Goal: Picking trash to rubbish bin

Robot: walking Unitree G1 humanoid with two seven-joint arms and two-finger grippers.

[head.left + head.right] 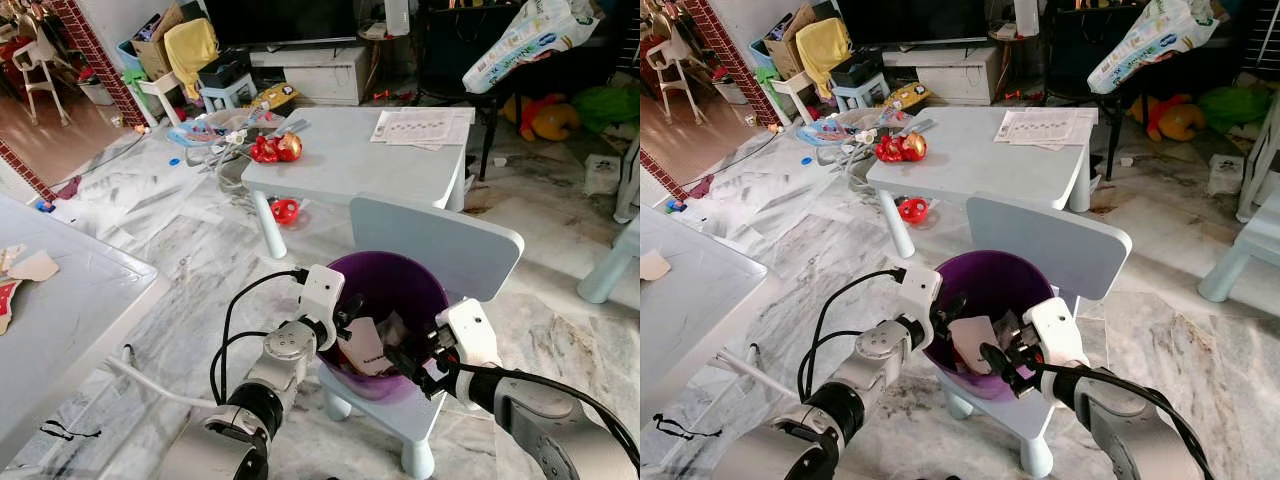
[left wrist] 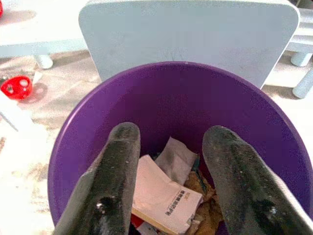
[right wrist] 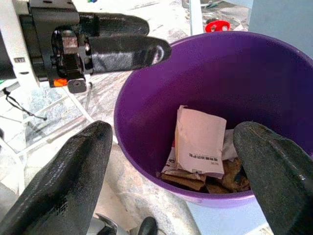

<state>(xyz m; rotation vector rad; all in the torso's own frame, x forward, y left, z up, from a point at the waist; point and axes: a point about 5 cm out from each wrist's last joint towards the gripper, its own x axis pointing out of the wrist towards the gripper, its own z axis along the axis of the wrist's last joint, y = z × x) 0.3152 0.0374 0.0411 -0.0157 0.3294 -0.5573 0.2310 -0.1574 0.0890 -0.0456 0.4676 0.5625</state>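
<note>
Both the left hand (image 1: 345, 318) and right hand (image 1: 410, 362) hung spread wide and empty over the purple bin (image 1: 432, 290), the white packet (image 3: 199, 142) already inside; best lift straight clear without nudging its rim.

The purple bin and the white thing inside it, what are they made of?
The bin looks like plastic: smooth, evenly purple walls with a soft sheen and a rounded moulded rim. The white thing looks like thin paper or card, maybe a flattened packet: flat, creased, matte, with small printed text. Hard to be certain.
</note>
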